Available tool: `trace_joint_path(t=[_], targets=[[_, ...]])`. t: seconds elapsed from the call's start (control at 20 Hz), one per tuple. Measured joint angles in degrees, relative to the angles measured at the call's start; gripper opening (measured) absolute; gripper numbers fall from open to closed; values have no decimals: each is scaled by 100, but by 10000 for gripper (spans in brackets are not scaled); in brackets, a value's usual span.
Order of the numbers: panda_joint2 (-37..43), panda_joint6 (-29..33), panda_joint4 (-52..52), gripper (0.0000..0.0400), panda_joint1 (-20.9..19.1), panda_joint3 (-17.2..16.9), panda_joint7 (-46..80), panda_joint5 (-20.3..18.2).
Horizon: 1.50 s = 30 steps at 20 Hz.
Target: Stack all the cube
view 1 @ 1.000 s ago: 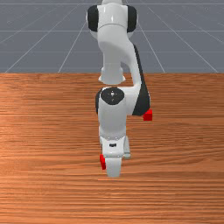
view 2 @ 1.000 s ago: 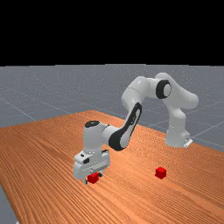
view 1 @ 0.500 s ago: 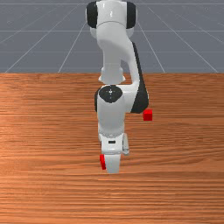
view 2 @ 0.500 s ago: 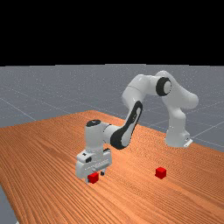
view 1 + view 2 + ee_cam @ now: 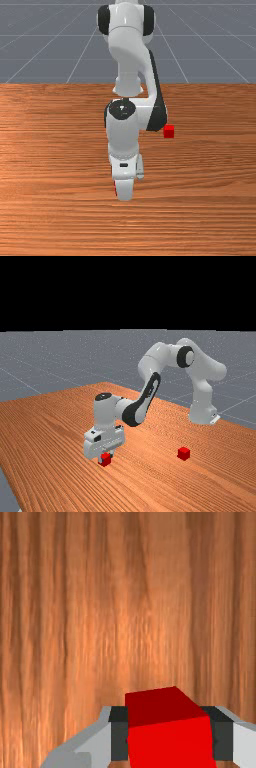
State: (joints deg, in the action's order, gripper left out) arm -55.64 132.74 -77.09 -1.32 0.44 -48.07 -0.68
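In the far view my gripper [image 5: 105, 457] is low over the table, with a red cube [image 5: 104, 460] between its fingers. The wrist view has my gripper [image 5: 170, 737] shut on that red cube [image 5: 170, 744], a pad against each of two opposite sides; the cube sits slightly turned between them. From the front, my hand hides most of this cube [image 5: 115, 189], leaving a thin red strip at its left edge. A second red cube [image 5: 184, 453] rests on the table apart from it, nearer the arm's base; it is the red cube [image 5: 169, 131] right of the forearm in the front view.
The wooden table [image 5: 210, 200] extends around both cubes. The arm's elbow section [image 5: 159, 117] passes close beside the second cube in the front view. The arm's base [image 5: 202, 413] stands behind that cube in the far view.
The fingers have come together on the nearer cube. My hand has shifted a little toward the front view's left, covering more of this cube, which has moved slightly left in the far view.
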Motion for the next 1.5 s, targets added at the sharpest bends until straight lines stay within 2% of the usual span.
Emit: trace_joint_path(t=[0.15,0.3,0.4,0.6,0.85,1.1,1.15,1.25,1.3,1.5], targets=[[123,417,-272,199,-5,5,-9,-7],[348,445,-463,199,-8,7,-11,-9],[409,109,-339,199,-44,51,-54,-53],[639,-63,-406,199,-8,4,26,-21],[886,-284,-421,199,-161,197,-175,-241],[889,-270,-416,199,272,-33,377,80],[957,-13,-588,199,254,58,338,-17],[1039,36,-744,199,331,78,399,-12],[1205,251,-1066,199,338,81,401,-13],[1188,290,-1048,199,559,74,689,32]])
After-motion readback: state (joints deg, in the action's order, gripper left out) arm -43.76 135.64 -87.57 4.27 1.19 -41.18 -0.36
